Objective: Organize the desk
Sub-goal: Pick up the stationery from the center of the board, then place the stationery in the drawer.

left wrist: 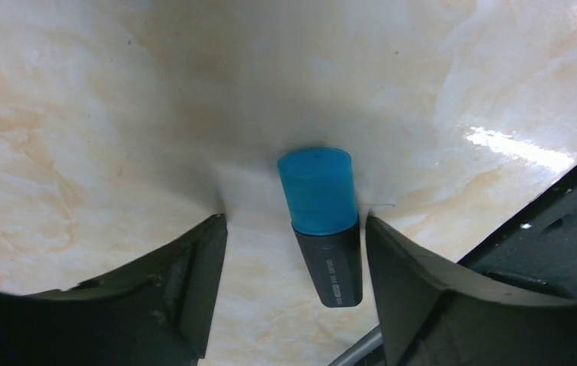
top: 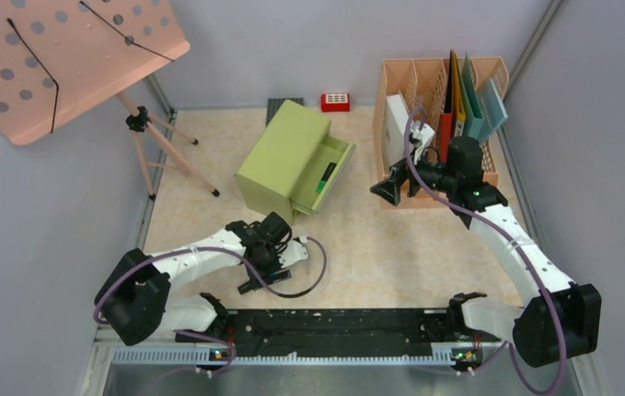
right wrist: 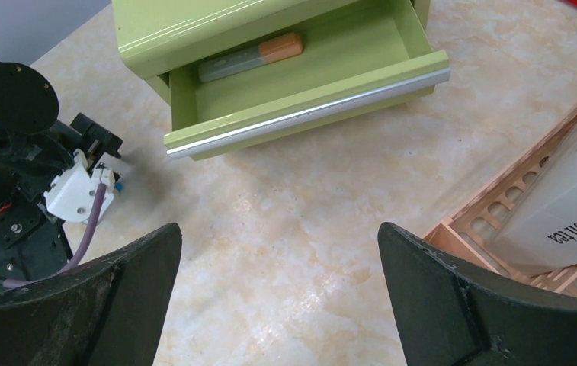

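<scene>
white box (right wrist: 567,198) in the peach rack (right wrist: 483,229), far right corner of the tabletop (right wrist: 308,229): side letters read "noon tea", start cut off | blue-capped marker (left wrist: 329,263) on the tabletop: tiny white print, too small to read

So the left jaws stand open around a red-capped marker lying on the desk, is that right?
Not quite: the left wrist view shows the cap of the marker is blue, not red. It does lie on the desk between the open left jaws.

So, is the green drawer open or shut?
Open: the drawer is pulled out from the cabinet, with a marker lying inside.
</scene>
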`<state>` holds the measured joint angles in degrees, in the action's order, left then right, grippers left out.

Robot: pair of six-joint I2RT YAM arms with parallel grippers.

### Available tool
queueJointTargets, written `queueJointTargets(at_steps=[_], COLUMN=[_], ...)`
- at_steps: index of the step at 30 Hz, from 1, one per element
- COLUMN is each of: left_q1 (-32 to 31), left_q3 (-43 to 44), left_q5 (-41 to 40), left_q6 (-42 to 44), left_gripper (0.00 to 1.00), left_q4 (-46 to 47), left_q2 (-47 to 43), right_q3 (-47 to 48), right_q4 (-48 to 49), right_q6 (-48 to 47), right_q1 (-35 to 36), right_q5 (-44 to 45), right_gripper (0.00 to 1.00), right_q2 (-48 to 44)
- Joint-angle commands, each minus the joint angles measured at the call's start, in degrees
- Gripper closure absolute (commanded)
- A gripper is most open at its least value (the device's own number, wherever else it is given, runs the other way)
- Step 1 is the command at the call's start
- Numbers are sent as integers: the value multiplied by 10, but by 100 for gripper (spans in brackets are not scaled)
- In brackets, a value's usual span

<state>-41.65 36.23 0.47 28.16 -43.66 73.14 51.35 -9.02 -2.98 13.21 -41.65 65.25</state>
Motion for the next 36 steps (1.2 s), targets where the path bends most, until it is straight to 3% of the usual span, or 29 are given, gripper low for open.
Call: queueJointTargets(at_steps=[1,5,10,11,23,32,36], left_q1=[-9,-11,-11,-11,-11,-11,-10], left_q3=[-11,-8,10,18,274,581,719], left_q5=[-22,-12,-10,-8,129,72,-6], left_q6=[2,8,2,3,-13,-142,-187], left_gripper=[36,57,98,100,100,100,100], left_q4=[26,20,-3,-12,-175,-174,-162], left_q2=[12,28,30,24,-4,115,223], right_q3=[-2,-2,-2,-2,7,15,16], right_q4=[28,26,25,26,24,22,24], right_q6=[-7,-7,-8,-8,-7,-6,-3], right_q1=[-6,-6,-6,-6,-6,-7,-7], right_q5=[-2,-2,-1,-2,6,6,3], right_gripper=[1,1,1,1,1,1,1], right_q2=[-17,-18,-19,-18,-9,-2,1])
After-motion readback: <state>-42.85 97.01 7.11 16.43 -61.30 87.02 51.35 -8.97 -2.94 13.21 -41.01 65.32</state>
